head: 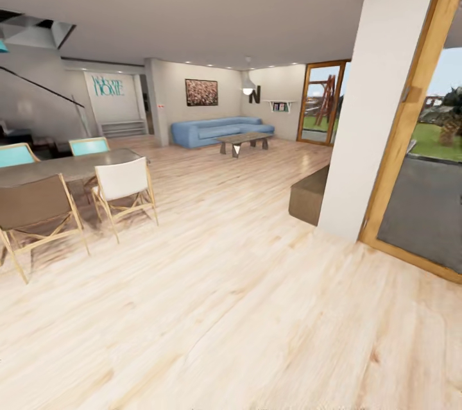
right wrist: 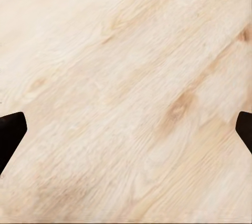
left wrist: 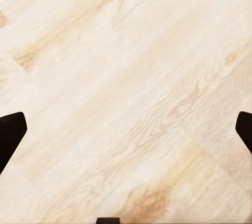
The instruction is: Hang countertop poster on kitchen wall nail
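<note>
Both the left gripper [left wrist: 126, 129] and right gripper [right wrist: 126, 129] are held spread and empty over the wooden floor [head: 244, 307]; the robot is judged to be in transit.

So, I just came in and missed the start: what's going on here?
Nothing is being handled at the moment. The robot is in an open living and dining area, looking across the wooden floor toward a blue sofa, with a dining table and chairs on its left and a glass door on its right. The left tool and right tool both point at the floor, open and empty.
</note>
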